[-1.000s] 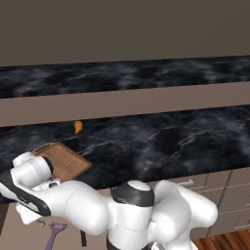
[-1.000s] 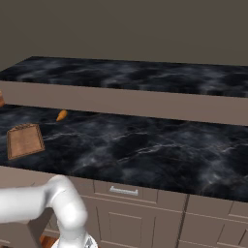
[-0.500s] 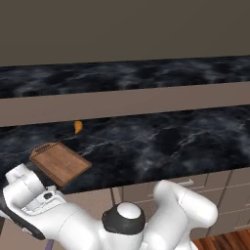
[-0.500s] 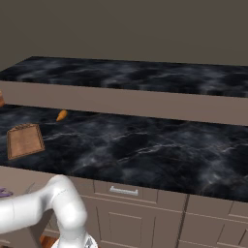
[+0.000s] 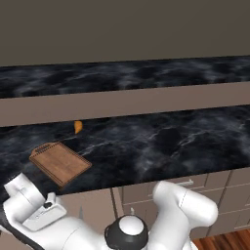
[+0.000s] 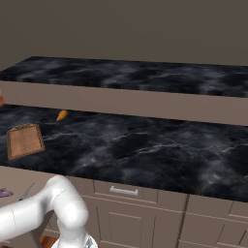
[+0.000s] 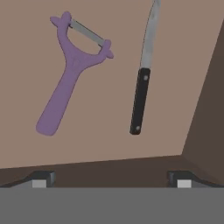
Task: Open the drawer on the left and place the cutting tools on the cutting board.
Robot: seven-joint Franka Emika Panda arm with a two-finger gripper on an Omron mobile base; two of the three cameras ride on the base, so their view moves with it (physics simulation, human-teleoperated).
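We hover over open drawer (image 7: pixel 26 87) | pincer (image 7: pixel 112 178) wide, empty | peeler (image 7: pixel 70 70) ahead-left, knife (image 7: pixel 143 74) ahead-right, handles toward us

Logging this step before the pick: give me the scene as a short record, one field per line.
drawer: open, tools lying on its floor
peeler: purple, flat, beside the knife, not touching
knife: black handle, silver blade, flat
cutting board: on the counter, nothing on it
gripper: open, above the drawer, holding nothing
small orange object: on the counter behind the board

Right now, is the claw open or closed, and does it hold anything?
Claw: open, holding nothing; it hangs above the peeler and knife in the drawer.
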